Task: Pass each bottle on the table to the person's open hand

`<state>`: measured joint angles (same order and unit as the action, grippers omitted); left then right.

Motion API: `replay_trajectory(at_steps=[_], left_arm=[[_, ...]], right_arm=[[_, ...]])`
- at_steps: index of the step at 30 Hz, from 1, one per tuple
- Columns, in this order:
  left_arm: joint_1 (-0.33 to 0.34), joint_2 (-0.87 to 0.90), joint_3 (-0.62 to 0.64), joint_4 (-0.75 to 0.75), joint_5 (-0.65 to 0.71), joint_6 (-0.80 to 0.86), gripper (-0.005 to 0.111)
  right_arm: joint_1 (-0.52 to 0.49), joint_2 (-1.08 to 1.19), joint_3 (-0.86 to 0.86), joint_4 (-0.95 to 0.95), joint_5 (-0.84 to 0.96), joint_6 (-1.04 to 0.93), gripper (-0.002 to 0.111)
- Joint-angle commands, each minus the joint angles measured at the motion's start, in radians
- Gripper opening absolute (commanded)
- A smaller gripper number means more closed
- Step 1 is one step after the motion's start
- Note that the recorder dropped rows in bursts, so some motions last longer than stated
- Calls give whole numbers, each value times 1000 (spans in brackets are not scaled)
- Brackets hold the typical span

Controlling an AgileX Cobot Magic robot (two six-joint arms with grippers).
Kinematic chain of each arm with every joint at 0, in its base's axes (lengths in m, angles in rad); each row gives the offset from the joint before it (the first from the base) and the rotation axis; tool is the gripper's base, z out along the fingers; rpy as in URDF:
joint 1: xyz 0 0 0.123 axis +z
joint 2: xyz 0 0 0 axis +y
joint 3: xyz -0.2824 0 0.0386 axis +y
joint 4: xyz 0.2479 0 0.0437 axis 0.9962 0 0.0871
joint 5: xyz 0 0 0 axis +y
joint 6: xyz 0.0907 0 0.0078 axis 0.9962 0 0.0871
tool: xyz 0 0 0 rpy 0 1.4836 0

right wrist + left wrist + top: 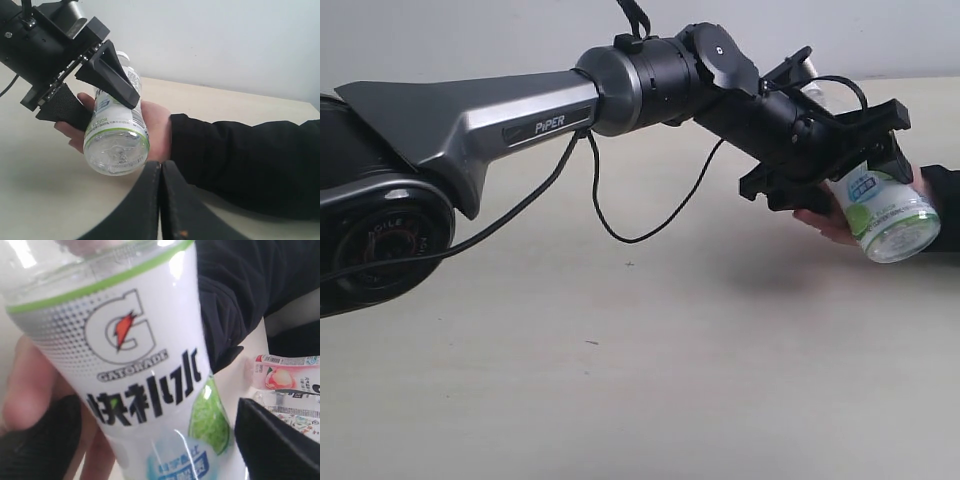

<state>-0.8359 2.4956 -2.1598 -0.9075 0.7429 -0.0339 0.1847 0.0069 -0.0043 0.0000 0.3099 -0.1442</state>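
Right wrist view: left fingers (107, 75), parted, straddle the lime-pictured bottle (117, 145) lying across the person's open hand (155, 130); right fingers (145, 210) closed.

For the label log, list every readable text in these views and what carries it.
"PiPER": silver shell of the left arm.
"G" and "GATORADE": white label of the clear plastic bottle.
"快补水", in black: same label, just below.
Barcode and print on the pale pink-labelled bottle: too small to read.
Lettering on the black round base joint: too blurred to read.
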Motion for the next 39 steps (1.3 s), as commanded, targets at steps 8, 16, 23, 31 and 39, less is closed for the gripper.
replay_trajectory(at_steps=[8, 16, 23, 31, 39], left_arm=[[50, -59, -6, 48, 191, 39, 80], [59, -125, -6, 156, 334, 156, 67], [59, -204, 34, 132, 478, 451, 7], [124, -392, 385, -233, 473, 900, 0], [241, -545, 708, -289, 281, 1085, 0]], right_arm=[[2, -7, 4, 0, -12, 0, 0], [2, -7, 4, 0, -12, 0, 0], [2, -7, 4, 0, -12, 0, 0], [2, -7, 4, 0, -12, 0, 0], [2, -7, 4, 0, -12, 0, 0]])
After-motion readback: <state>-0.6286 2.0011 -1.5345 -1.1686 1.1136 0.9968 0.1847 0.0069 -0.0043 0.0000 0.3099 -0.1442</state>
